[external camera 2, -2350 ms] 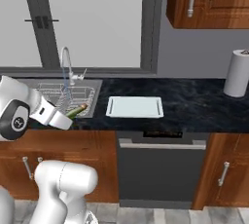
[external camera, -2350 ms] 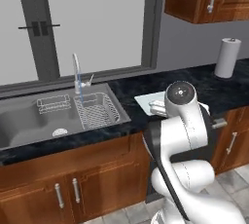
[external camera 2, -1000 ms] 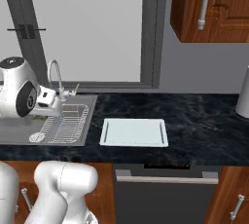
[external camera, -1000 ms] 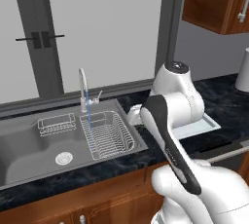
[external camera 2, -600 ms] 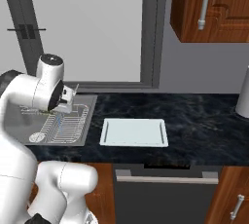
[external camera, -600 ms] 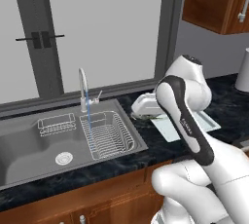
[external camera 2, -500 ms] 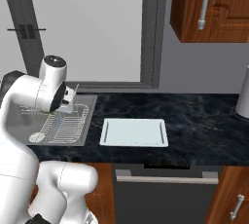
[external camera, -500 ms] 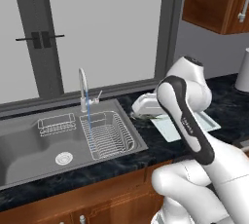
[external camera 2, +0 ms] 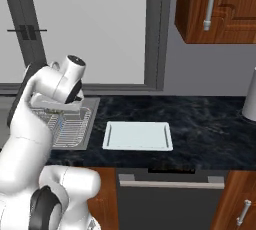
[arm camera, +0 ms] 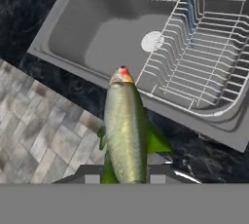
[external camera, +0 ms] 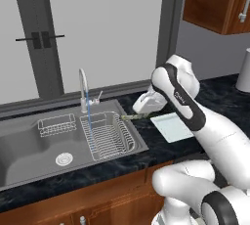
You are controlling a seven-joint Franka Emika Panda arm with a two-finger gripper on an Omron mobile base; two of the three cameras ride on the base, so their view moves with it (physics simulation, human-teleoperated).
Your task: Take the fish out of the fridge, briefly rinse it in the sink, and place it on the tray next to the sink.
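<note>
My gripper (arm camera: 125, 174) is shut on the fish (arm camera: 125, 130), a slender olive-green body with a red-tipped snout that points toward the sink (arm camera: 97, 33). From the left base view, the gripper (external camera: 126, 118) holds the fish (external camera: 134, 116) level over the sink's right rim, between the basin's wire rack (external camera: 108, 136) and the tray (external camera: 172, 126). A thin blue stream of water (external camera: 89, 116) falls from the curved faucet (external camera: 83, 88) into the rack. In the right base view the pale tray (external camera 2: 138, 135) lies bare on the dark counter, right of the hand.
A small wire rack (external camera: 56, 124) and round drain (external camera: 64, 159) sit in the left basin. A paper towel roll (external camera: 242, 70) stands far right on the counter. Wooden wall cabinets (external camera 2: 220, 9) hang above. Floor tiles (arm camera: 44, 125) show past the counter's front edge.
The base drove early on and the whole scene shifted. Over the last second the arm swung its elbow rightward; the hand with the fish has stayed at the sink's right rim.
</note>
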